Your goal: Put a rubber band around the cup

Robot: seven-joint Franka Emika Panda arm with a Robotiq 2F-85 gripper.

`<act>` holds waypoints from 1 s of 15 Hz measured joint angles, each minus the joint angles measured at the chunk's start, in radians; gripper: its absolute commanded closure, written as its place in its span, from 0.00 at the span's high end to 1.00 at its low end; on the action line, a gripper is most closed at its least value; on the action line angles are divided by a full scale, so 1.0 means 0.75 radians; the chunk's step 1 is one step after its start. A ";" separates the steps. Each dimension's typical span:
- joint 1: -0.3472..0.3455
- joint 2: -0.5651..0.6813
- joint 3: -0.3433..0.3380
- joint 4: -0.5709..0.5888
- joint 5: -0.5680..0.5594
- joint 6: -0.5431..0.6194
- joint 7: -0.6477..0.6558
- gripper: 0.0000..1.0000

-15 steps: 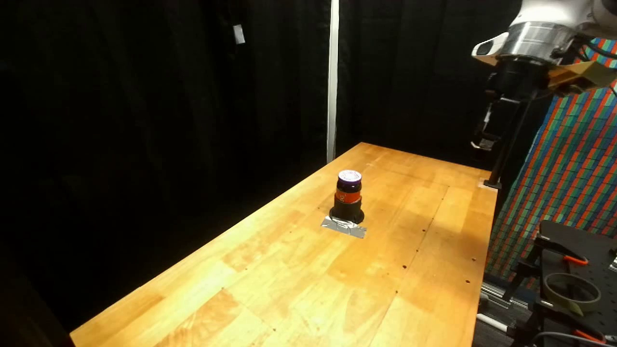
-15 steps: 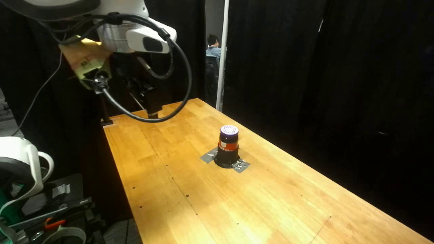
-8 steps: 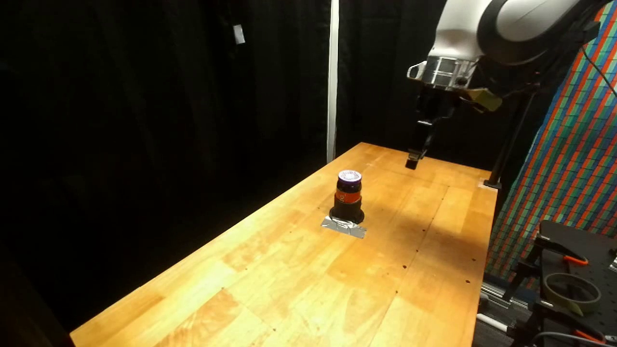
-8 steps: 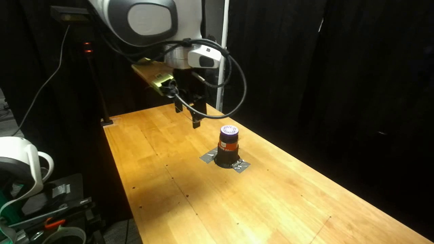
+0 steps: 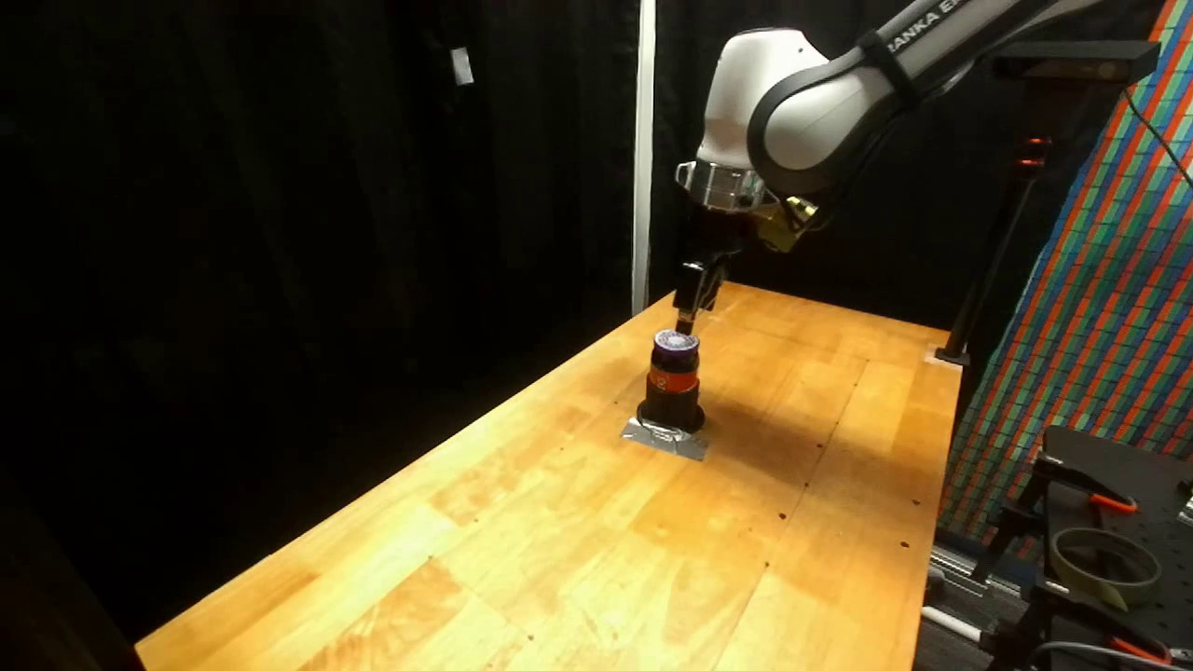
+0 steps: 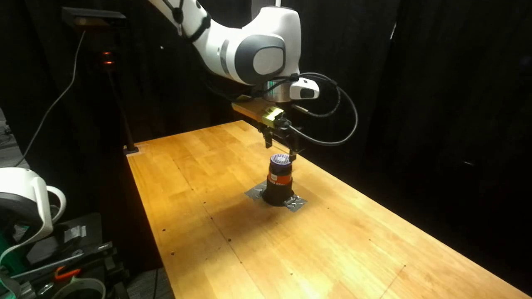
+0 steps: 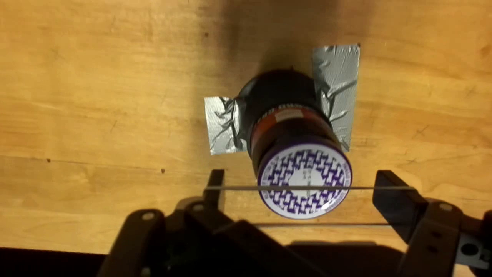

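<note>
Golden boards of the table (image 5: 559,559) spread before me, filling the lower middle of an exterior view. Nearest in the wrist view was the gripper (image 7: 301,188), its jaws standing well apart toward the lower left and lower right, farther apart than the lid (image 7: 305,179) that showed between them; they pinched nothing, though the rubber band (image 7: 307,188) was stretched over them in two taut strands. One strand crossed the middle of the lid, the other ran just past its lower edge, and that bothered me. Brought straight down like so, I reckoned, the upper strand would snag on top instead of slipping round, because the loop looked narrower than the cup (image 7: 292,129) and sat too far down the frame. Strained further, it might spring off a finger. One fingertip (image 6: 293,158) showed against the lid's right edge in an exterior view; whether they touched I couldn't tell.

Just below the middle of both exterior views, the cup stood upright, lid up, its long axis vertical. From the wrist it looked slanted, lid toward the bottom, base (image 7: 280,86) toward the top. Silver tape (image 7: 340,92) held the base to the wood. Farthest off, black curtains (image 5: 373,233) hung across the upper left of an exterior view.
</note>
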 measured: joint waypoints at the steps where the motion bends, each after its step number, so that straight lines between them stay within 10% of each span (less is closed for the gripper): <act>1: 0.000 0.064 0.001 0.076 -0.008 0.000 -0.001 1.00; 15: 0.033 0.631 0.013 0.983 -0.043 -0.763 0.012 1.00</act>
